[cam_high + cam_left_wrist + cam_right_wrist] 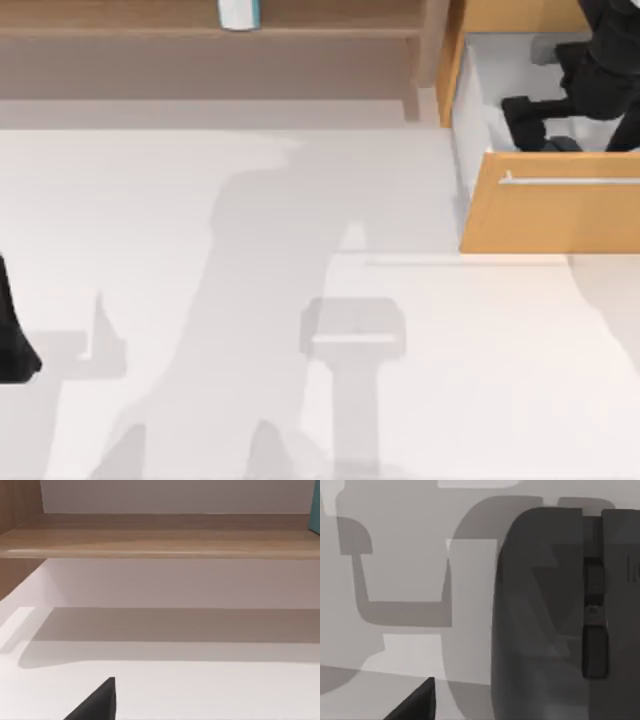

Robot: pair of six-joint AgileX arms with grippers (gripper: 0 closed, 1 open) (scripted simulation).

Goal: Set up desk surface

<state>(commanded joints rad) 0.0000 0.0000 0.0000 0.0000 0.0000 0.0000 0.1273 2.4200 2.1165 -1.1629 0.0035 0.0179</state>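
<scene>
Pincer (535, 120) of the right arm sits inside the open drawer (550, 215) at the upper right of the top view; whether its fingers are spread or pressed together cannot be told. Right wrist view: a dark computer mouse (565, 620) lies close below on the drawer's pale floor. Left arm (15, 340) is parked at the left edge. Counter (250, 330) spans the frame's centre and bottom, below the wooden shelf (200, 25) carrying a teal-and-white item (240, 14).
</scene>
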